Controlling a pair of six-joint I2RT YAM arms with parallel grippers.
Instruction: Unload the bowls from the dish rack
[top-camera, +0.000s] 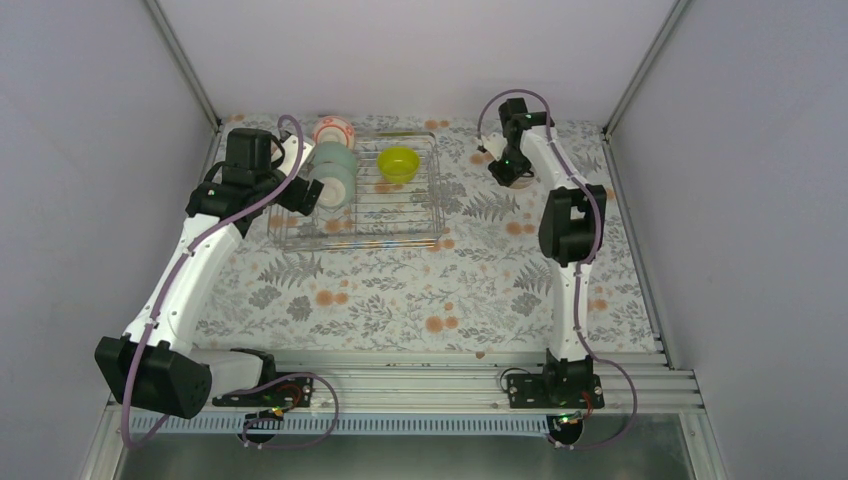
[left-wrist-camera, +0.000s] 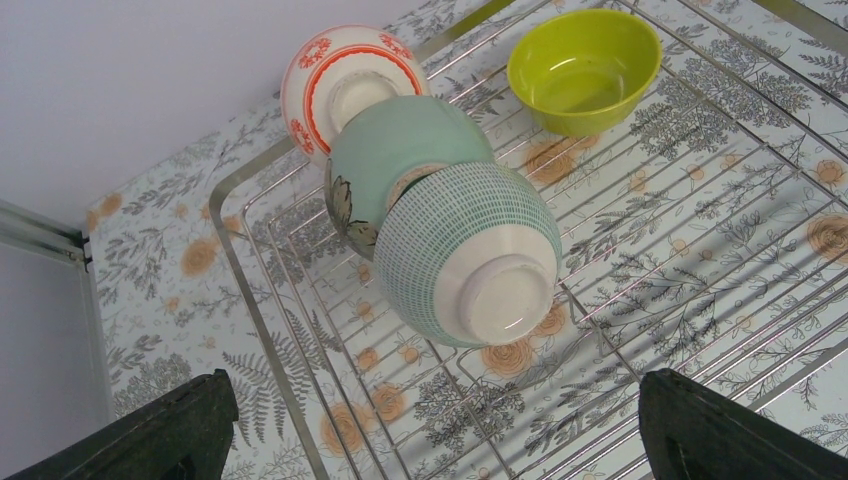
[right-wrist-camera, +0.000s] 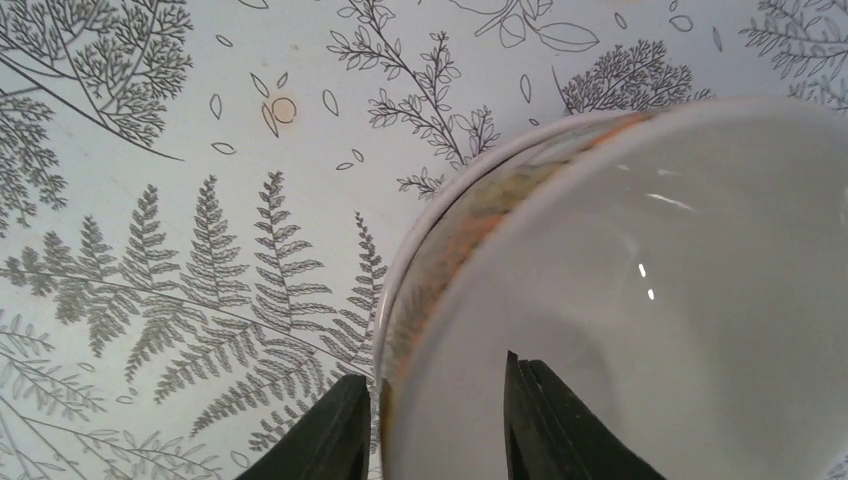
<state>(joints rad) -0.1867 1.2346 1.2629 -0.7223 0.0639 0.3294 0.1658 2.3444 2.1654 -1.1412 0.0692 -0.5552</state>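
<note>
The silver wire dish rack (top-camera: 400, 222) stands at the back of the table. A yellow-green bowl (top-camera: 398, 163) sits upright in its far right part. Along its left side three bowls lean on edge in a row: a white one with a red pattern (left-wrist-camera: 335, 80), a mint one (left-wrist-camera: 390, 150) and a white one with a green grid (left-wrist-camera: 465, 250). My left gripper (left-wrist-camera: 440, 420) is open and empty, high above the rack near the grid bowl. My right gripper (right-wrist-camera: 435, 420) is right of the rack, fingers astride the rim of a white bowl with an orange band (right-wrist-camera: 640, 290).
The floral tablecloth (top-camera: 400, 290) covers the table. Grey walls with metal corner posts (top-camera: 185, 60) close in the left, back and right. The white bowl in my right gripper also shows in the top view (top-camera: 515, 175), standing on the table near the back right.
</note>
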